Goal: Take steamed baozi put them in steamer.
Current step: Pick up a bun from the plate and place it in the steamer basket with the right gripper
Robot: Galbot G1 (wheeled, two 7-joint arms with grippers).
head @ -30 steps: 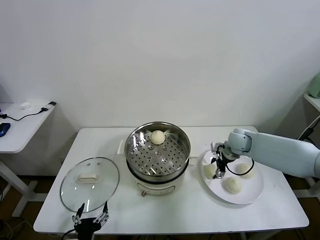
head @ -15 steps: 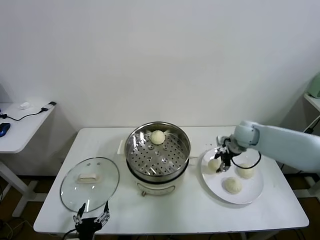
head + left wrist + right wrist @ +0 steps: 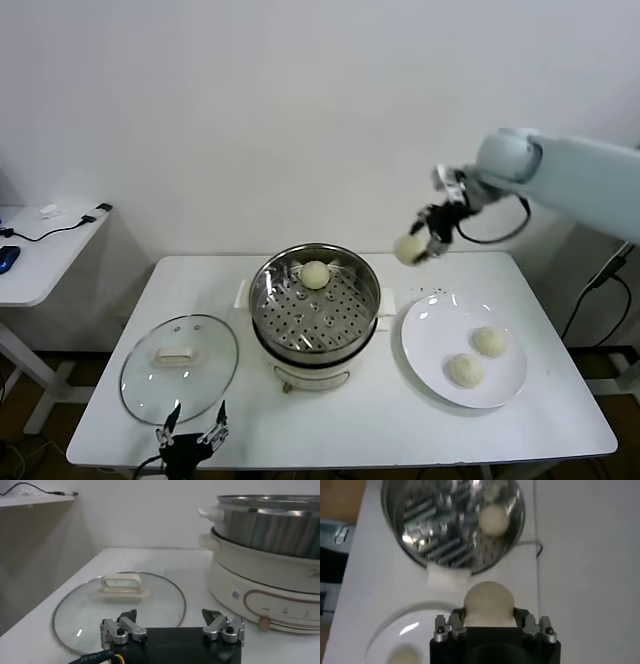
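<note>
My right gripper (image 3: 415,245) is shut on a pale round baozi (image 3: 408,248) and holds it high in the air, between the steamer and the plate; the bun also shows between the jaws in the right wrist view (image 3: 489,602). The shiny steel steamer (image 3: 315,296) on its white pot base holds one baozi (image 3: 315,274) at its far side, also seen in the right wrist view (image 3: 493,519). Two more baozi (image 3: 490,341) (image 3: 464,370) lie on the white plate (image 3: 430,330). My left gripper (image 3: 190,438) is open and parked at the table's front edge.
A glass lid with a white handle (image 3: 180,360) lies flat to the left of the steamer, just behind my left gripper (image 3: 172,625). A side table with cables (image 3: 40,240) stands at far left. The wall is close behind the table.
My right gripper has lifted one baozi off the plate and carried it up and slightly left toward the steamer. The plate now holds two buns instead of three. The left arm shifted slightly to the right.
</note>
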